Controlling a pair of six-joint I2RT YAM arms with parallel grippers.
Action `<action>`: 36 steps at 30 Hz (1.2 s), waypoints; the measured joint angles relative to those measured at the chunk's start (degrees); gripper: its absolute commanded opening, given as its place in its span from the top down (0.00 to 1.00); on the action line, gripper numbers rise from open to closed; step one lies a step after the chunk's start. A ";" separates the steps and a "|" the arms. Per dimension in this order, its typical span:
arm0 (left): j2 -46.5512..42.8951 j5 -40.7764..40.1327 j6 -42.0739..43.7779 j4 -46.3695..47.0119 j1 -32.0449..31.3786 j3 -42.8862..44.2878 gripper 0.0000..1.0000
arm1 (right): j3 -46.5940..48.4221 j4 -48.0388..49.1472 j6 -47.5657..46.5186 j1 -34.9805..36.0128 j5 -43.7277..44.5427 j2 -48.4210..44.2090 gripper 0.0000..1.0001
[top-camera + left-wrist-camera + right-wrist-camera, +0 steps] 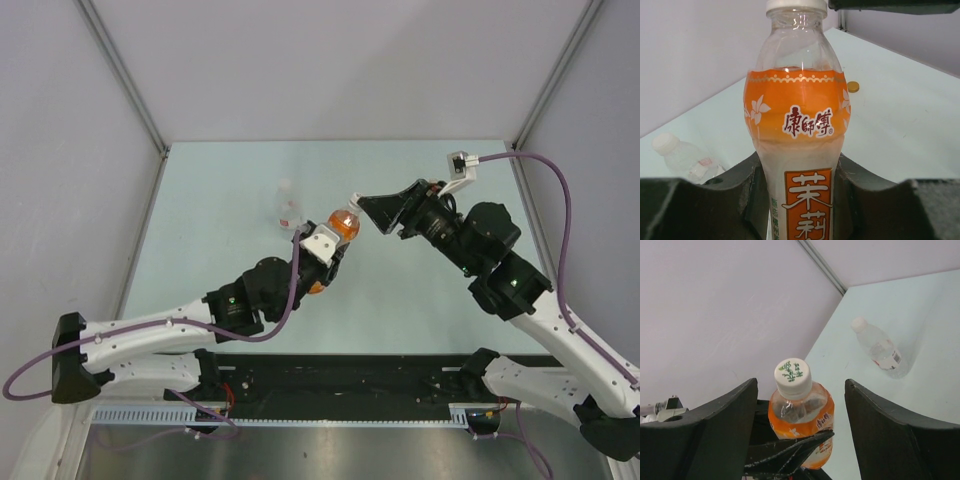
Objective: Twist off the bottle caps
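Op1: L gripper [800, 200] fills the bottom of the left wrist view. Its dark fingers [740, 200] press on both sides of the orange-drink bottle [797, 125], approx. at the lower label.

Op2: So it's clamped on the btl?

Op1: Yes, pinching the body. The white cap [796, 5] sits on the neck at the top edge of that view.

Op2: And the R gripper [800, 385]?

Op1: Spread wide, one finger on each side of the white cap, w/ a gap on both sides and no contact. The cap top faces the right wrist cam and has green print on it.

Op2: Where's the btl over the table [900, 110]?

Op1: Top view puts it near the middle, tilted toward the R gripper. Can't tell if its base touches the surface.

Op2: Anything else?

Op1: The clear bottle [880, 347] stands upright to the left of the held one and a bit farther back. It has a red-white label and the clear bottle's cap [858, 323] is on. An orange cap [853, 86] lies by itself on the table, well apart from both bottles.
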 measured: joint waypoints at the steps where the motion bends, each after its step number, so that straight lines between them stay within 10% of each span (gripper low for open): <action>1: 0.15 -0.02 0.11 0.00 -0.15 0.00 1.00 | 0.00 0.48 0.00 0.13 0.22 0.17 0.27; 14: 0.68 -0.42 0.17 0.92 -1.14 -0.11 1.00 | 0.00 2.47 -0.02 0.50 1.01 3.48 0.37; 30: 1.03 -0.55 0.15 0.90 -1.44 -0.74 1.00 | 0.00 3.06 -0.26 0.83 -0.11 3.52 0.98; 36: 0.26 1.25 0.07 -0.24 -1.38 -0.74 1.00 | 0.00 3.13 -1.90 0.70 -2.45 3.41 1.00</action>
